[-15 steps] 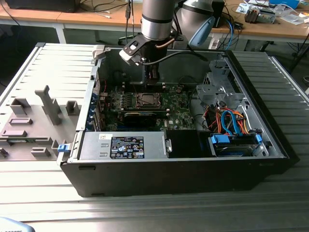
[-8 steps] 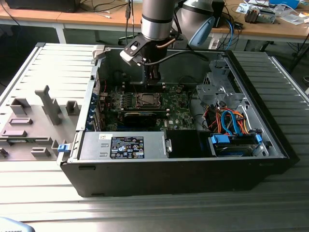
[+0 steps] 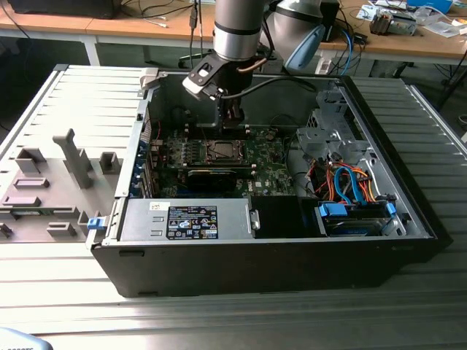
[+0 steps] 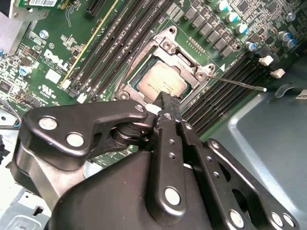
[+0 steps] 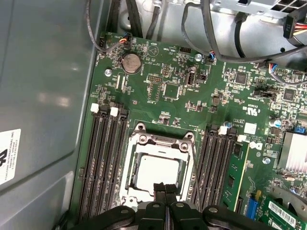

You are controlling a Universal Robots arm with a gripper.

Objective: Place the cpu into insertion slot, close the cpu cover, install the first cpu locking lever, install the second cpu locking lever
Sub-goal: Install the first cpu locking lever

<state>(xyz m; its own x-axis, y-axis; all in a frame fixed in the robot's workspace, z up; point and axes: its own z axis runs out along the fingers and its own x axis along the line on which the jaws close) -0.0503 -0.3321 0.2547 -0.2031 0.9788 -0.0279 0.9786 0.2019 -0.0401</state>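
Table: a ribbed metal surface is carrying the whole job.
Computer case: it is lying on its side on the table with the side panel off, so the inside is facing up.
Arm: it is reaching down from above into the open case.
Circuit board: the green board is lying flat on the floor of the case, with black memory slots running along both sides of the socket.
Gripper: its two fingers are pressing together with nothing visible between them, and the tips are hovering just over one edge of the socket.
Insertion slot: it is sitting on the board directly under the gripper.
Cpu cover: the silvery frame is lying down flat over the slot.
Cpu: it is resting inside the slot, its pale face showing through the cover's window.
Locking lever: a thin metal rod is sticking out from the socket's corner across the memory slots.
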